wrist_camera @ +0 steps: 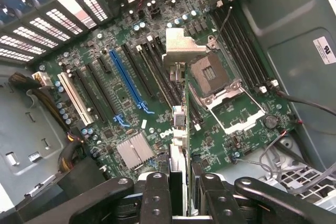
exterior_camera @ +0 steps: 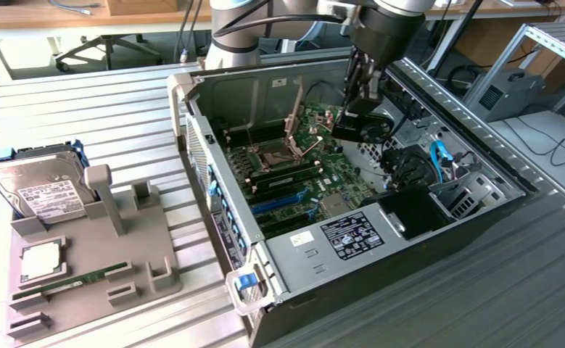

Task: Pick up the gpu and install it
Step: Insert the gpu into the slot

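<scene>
My gripper (exterior_camera: 363,98) hangs inside the open computer case (exterior_camera: 226,217), shut on the gpu (exterior_camera: 362,128), a dark card with a round fan. The card hangs upright above the front part of the motherboard (exterior_camera: 297,170), apart from it. In the wrist view the gpu (wrist_camera: 180,129) shows edge-on, a thin card clamped between my two black fingers (wrist_camera: 157,195). My gripper (wrist_camera: 182,192) holds it above the motherboard (wrist_camera: 131,51), over the end near the case's front. The long blue slot (wrist_camera: 126,80) and the white slot (wrist_camera: 73,98) lie off to one side.
On the exterior view's left a grey fixture (exterior_camera: 93,254) carries a silver hard drive (exterior_camera: 40,190), a square chip (exterior_camera: 42,259) and a green memory stick (exterior_camera: 74,279). Cables and drive bays (exterior_camera: 427,170) crowd the case's right side. The slatted metal table (exterior_camera: 99,109) surrounds the case.
</scene>
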